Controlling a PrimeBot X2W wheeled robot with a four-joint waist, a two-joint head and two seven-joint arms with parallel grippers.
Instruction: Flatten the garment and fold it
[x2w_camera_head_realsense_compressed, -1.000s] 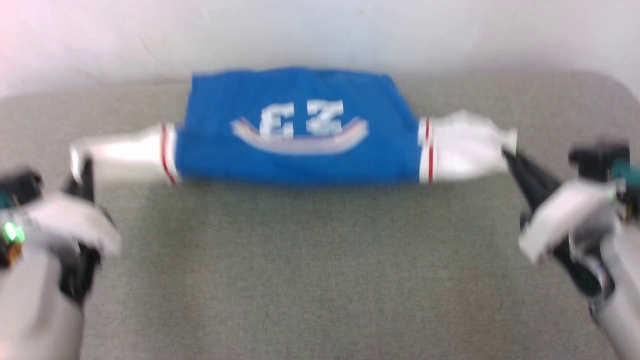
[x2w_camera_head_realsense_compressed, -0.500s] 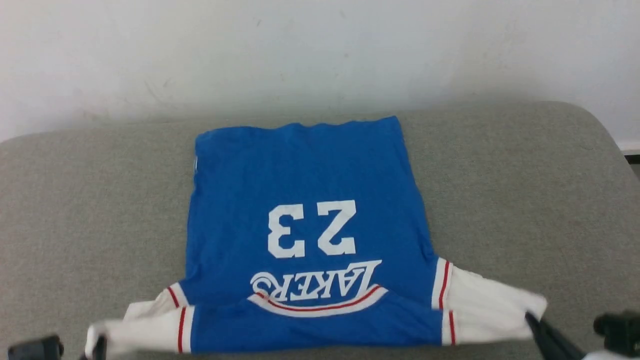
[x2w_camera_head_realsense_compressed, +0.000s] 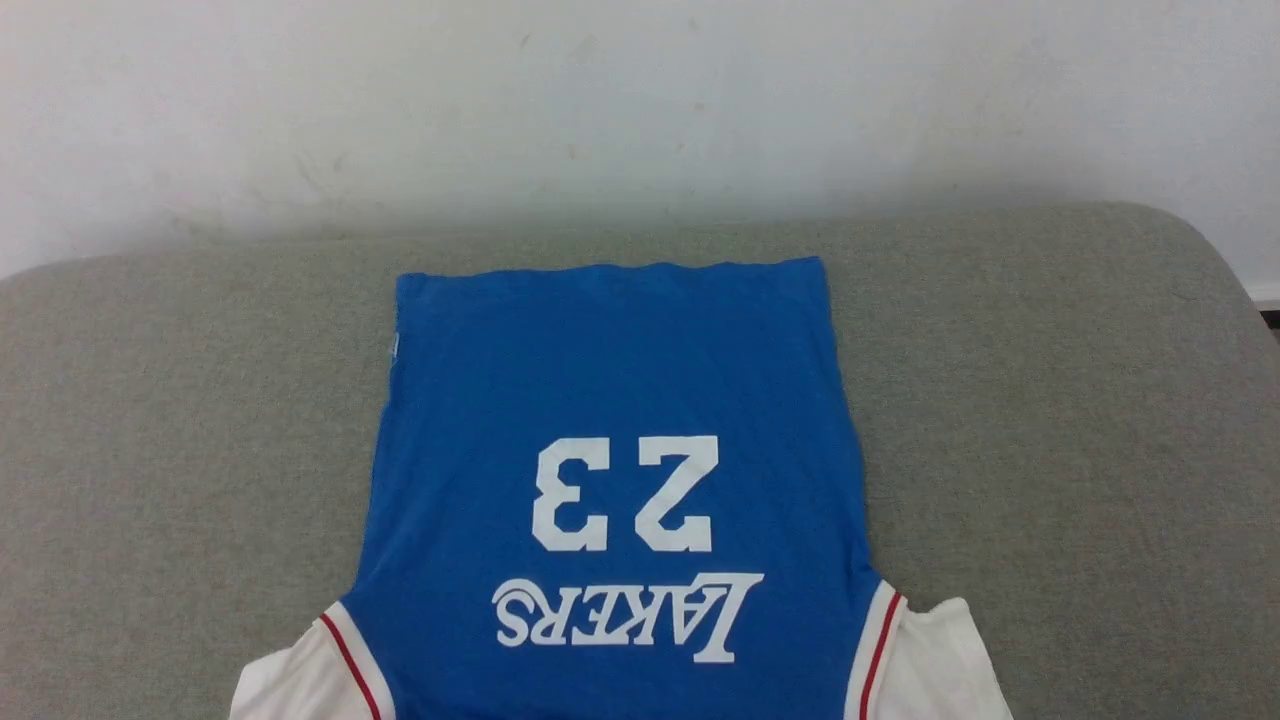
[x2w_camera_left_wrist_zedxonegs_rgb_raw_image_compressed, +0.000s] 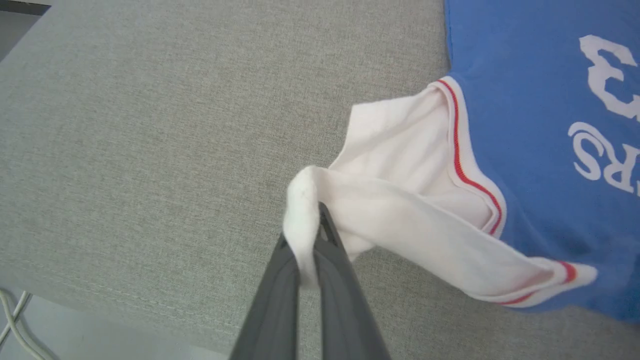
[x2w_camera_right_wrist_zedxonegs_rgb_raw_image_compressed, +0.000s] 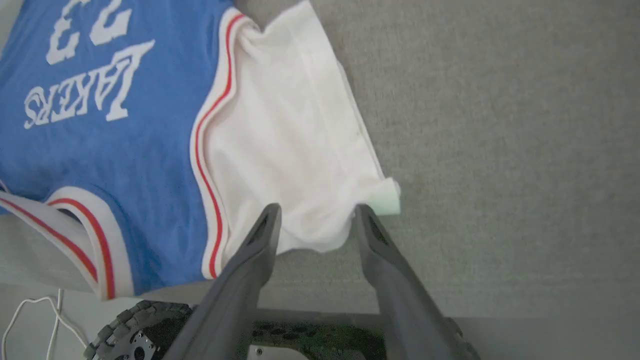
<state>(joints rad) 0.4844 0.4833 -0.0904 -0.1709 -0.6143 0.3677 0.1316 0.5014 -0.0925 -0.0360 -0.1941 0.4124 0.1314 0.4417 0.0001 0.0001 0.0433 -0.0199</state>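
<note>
Grey upholstered surface (x2w_camera_head_realsense_compressed: 1050, 420) beneath garment (x2w_camera_head_realsense_compressed: 610, 400), left fingers (x2w_camera_left_wrist_zedxonegs_rgb_raw_image_compressed: 272, 310) clamped on a sleeve (x2w_camera_left_wrist_zedxonegs_rgb_raw_image_compressed: 400, 200), right fingers (x2w_camera_right_wrist_zedxonegs_rgb_raw_image_compressed: 240, 285) spread, black wheel (x2w_camera_right_wrist_zedxonegs_rgb_raw_image_compressed: 125, 327) nearby.

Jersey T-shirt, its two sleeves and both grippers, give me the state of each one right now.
Jersey T-shirt: blue body spread flat, "LAKERS 23" print facing up, not folded.
Left sleeve: bunched, its end pinched.
Right sleeve: lying mostly flat, not gripped.
Left gripper: shut on the bunched sleeve's end.
Right gripper: open, gripping nothing.
</note>
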